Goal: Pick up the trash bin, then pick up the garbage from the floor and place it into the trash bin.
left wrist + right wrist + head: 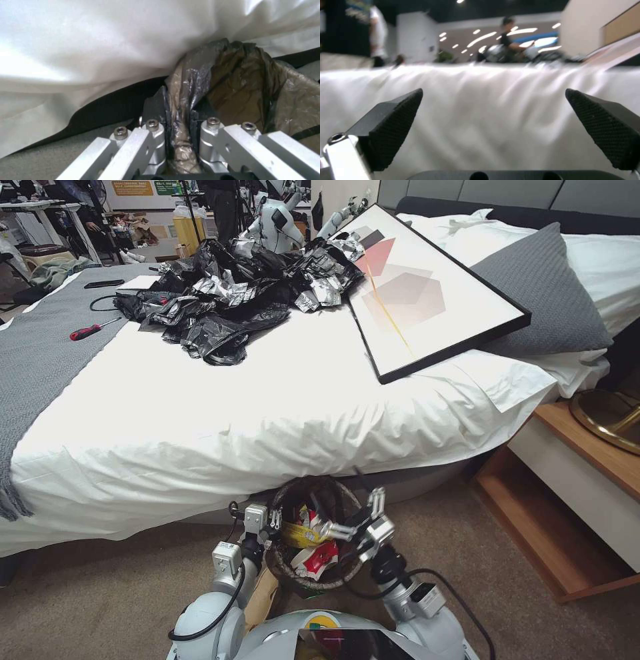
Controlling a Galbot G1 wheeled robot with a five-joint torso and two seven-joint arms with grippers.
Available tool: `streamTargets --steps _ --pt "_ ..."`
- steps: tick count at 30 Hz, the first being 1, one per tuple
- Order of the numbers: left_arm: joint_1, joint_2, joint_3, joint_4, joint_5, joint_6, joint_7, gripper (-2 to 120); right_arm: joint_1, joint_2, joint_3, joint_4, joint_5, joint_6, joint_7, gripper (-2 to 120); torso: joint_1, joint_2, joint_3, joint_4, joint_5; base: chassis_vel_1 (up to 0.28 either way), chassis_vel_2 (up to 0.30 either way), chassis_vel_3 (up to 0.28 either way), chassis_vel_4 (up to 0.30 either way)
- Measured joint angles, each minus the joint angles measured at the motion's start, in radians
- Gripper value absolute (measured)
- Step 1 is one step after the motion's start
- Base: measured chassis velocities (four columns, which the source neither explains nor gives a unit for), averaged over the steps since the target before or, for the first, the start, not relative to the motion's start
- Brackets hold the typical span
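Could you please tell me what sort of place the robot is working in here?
Probably a mock bedroom set up inside a lab or office: a bed with a grey pillow and a wooden nightstand beside it, but desks and another robot stand behind.

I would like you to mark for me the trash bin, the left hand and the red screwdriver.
trash bin point(333, 584): head view, near rim with its bag.
left hand point(178, 120): left wrist view, between its fingertips, shut on the bin's rim.
red screwdriver point(84, 333): head view, its red handle.

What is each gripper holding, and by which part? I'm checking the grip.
The left gripper is shut on the trash bin, pinching its bag-lined rim. The right gripper is open and holds nothing.
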Motion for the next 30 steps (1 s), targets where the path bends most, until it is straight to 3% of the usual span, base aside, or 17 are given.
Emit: streamTargets --steps 5,9,19,30 --pt "0.004 0.002 -0.007 -0.003 -0.003 -0.002 -0.001 8 -0.037 0.019 0.088 0.046 -0.044 0.047 0.111 100 0.0 0.0 0.0 -0.0001 0.0 0.0 0.0 0.0 0.0" --pt "0.004 0.001 -0.007 -0.005 -0.004 -0.003 -0.001 8 -0.059 0.041 0.136 -0.016 -0.055 0.091 0.156 100 0.0 0.0 0.0 0.0002 0.0003 0.0 0.0 0.0 0.0" --pt "0.01 0.004 -0.011 -0.014 -0.006 -0.004 -0.003 8 -0.061 0.076 0.149 -0.181 -0.066 0.157 0.159 100 0.0 0.0 0.0 0.0 0.0002 0.0 0.0 0.0 0.0" --pt "0.012 0.003 -0.01 -0.015 -0.004 -0.005 -0.004 8 -0.049 0.081 0.148 -0.207 -0.072 0.165 0.16 100 0.0 0.0 0.0 0.0001 0.0002 0.01 -0.006 -0.005 0.01"
